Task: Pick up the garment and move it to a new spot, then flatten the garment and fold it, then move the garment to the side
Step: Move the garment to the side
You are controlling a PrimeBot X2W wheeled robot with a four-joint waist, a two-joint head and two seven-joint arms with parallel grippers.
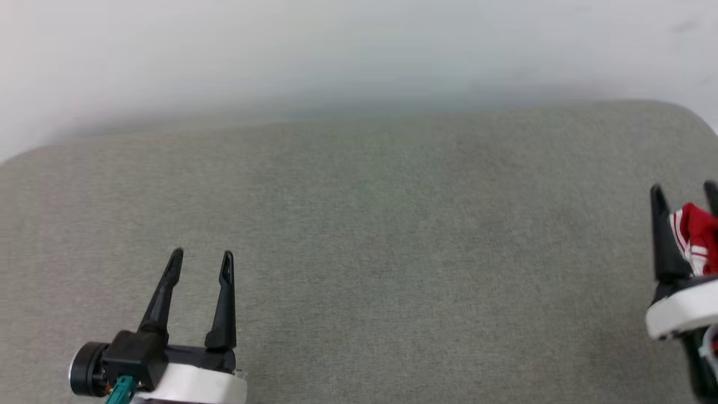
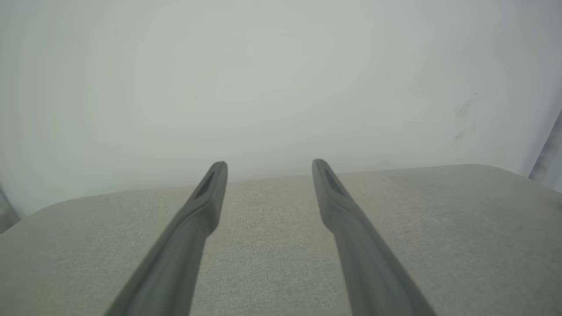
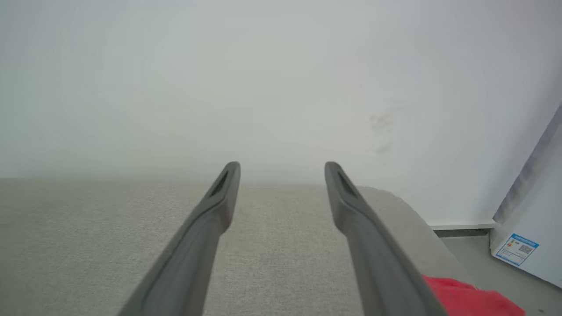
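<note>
Head view: the garment (image 1: 701, 230) lies bunched at the right edge of the grey surface (image 1: 392, 252), seen between the 2 fingers of the right gripper (image 1: 683, 188); that gripper and the left gripper (image 1: 202, 255) both stand fully spread, holding nothing; risk: a finger snagging the cloth could drag it off the rounded edge; materials: soft red fabric, white striped trim, coarse-woven grey upholstery.

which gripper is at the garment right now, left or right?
The right gripper, at the head view's right edge: the red garment shows beside its open fingers. The left gripper hangs open over bare grey cushion.
</note>
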